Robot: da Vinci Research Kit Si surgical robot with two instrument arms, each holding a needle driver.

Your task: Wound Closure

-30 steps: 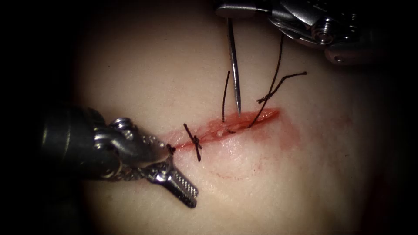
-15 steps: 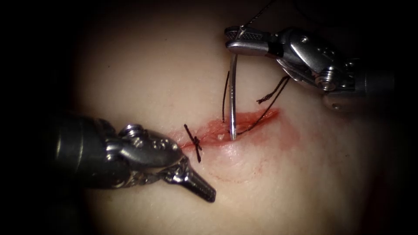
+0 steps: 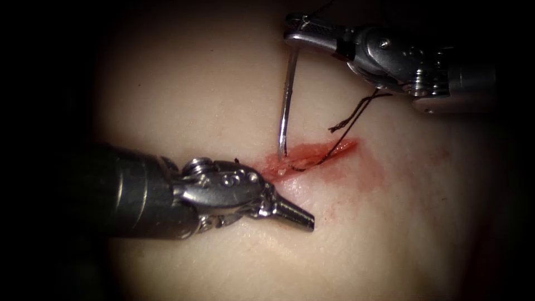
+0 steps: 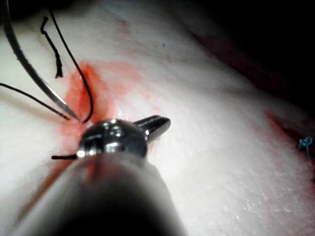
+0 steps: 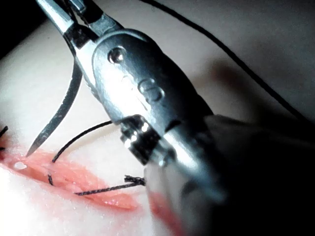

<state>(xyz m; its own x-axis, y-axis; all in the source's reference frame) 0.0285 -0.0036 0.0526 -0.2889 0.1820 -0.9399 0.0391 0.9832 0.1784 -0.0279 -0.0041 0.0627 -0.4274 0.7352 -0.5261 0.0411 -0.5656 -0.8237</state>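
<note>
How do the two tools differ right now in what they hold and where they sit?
The right tool is shut on the needle near its rear end, tip at the cut; the left tool holds nothing, jaws closed. The right tool hangs above the tissue, beyond the cut; the left tool lies low on the near side, by the cut's left end. Both are metal needle drivers.
</note>
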